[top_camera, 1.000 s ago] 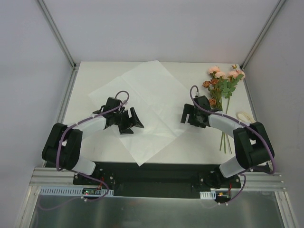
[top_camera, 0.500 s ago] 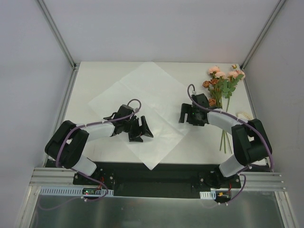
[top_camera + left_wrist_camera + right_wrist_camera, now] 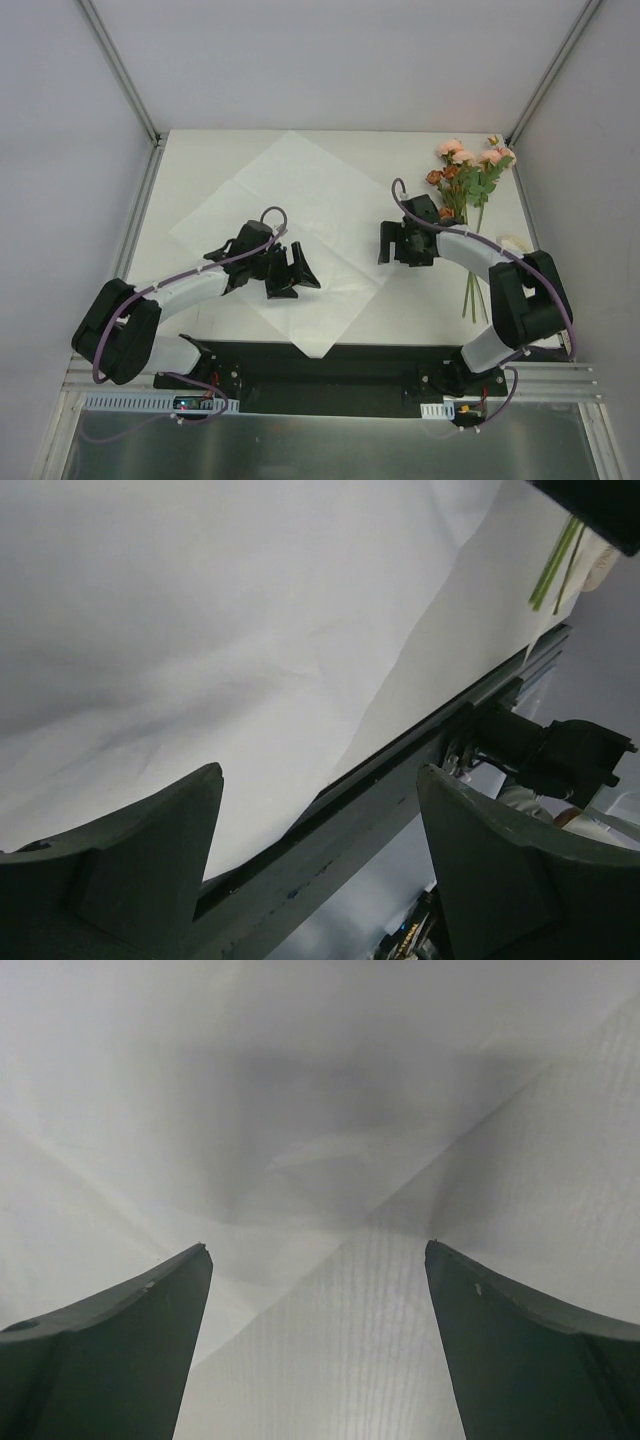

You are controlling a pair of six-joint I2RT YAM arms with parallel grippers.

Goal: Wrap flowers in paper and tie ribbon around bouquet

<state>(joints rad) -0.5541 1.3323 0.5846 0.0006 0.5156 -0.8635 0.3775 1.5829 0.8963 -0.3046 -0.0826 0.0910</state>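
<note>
Left gripper and right gripper both wide, empty, above paper; ribbon mostly hidden behind right arm, flowers partly hidden at the stems

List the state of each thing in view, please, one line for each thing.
paper, spread flat on the table, nothing wrapped in it
flowers, lying loose to the right of the paper, unwrapped
ribbon, lying near the table's right edge, partly hidden, not tied
left pincer, open, empty, over the paper
right pincer, open, empty, over the paper's right side
</note>
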